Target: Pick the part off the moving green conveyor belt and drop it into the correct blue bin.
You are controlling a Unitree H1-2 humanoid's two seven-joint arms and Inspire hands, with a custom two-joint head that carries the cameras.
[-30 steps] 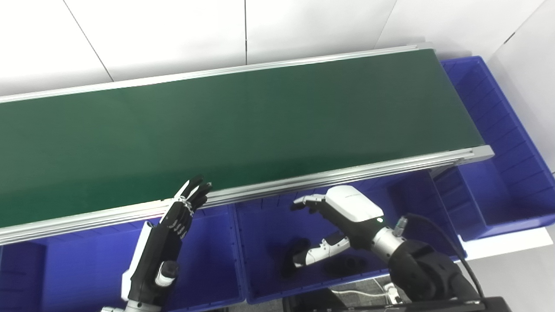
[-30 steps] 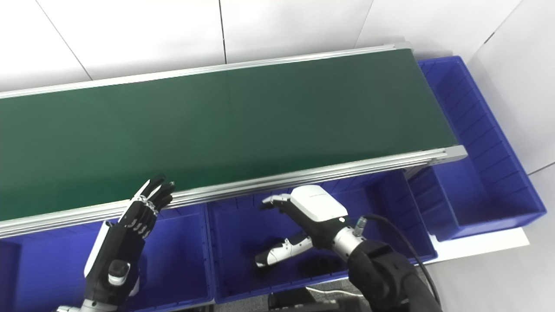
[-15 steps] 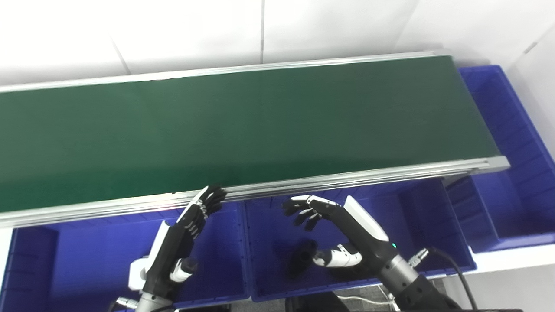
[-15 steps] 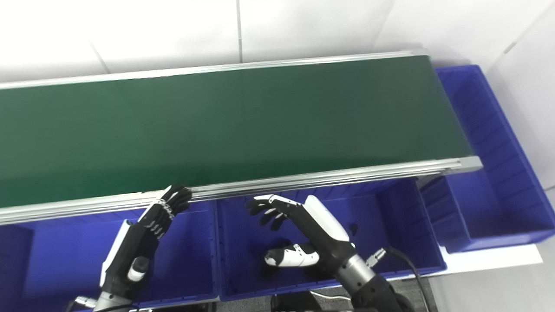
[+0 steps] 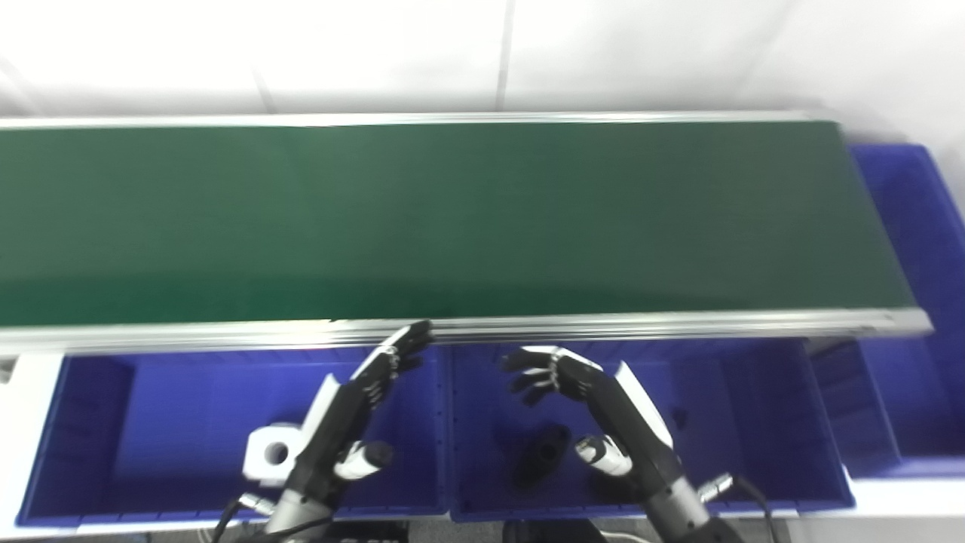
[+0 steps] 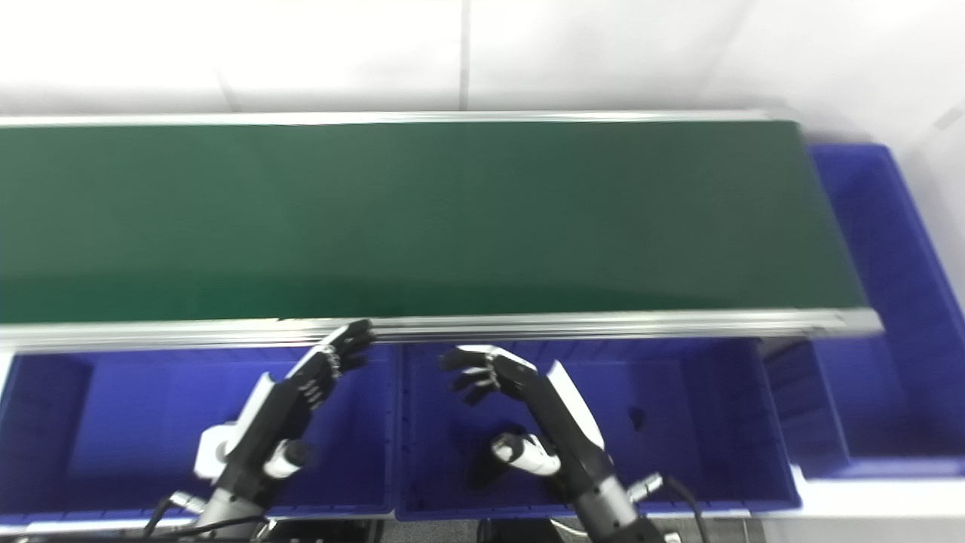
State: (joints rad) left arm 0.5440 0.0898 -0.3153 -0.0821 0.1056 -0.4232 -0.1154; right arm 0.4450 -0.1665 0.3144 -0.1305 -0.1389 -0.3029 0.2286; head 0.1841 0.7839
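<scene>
The green conveyor belt (image 5: 452, 219) runs across the view with no part on it. A black part (image 5: 541, 455) lies on the floor of the middle blue bin (image 5: 739, 407). My right hand (image 5: 595, 411) hovers open over that bin, fingers spread toward the belt's near rail, holding nothing. My left hand (image 5: 354, 411) is open too, fingers stretched up to the rail above the left blue bin (image 5: 151, 407). A small dark speck (image 5: 677, 413) sits farther right in the middle bin.
A third blue bin (image 5: 916, 249) stands at the belt's right end. The aluminium rail (image 5: 603, 326) borders the belt's near edge just above both hands. White wall lies behind the belt.
The camera has swung, so the belt now looks level. My right hand has turned from over the black part to fingers up and spread; the left hand stays near the rail.
</scene>
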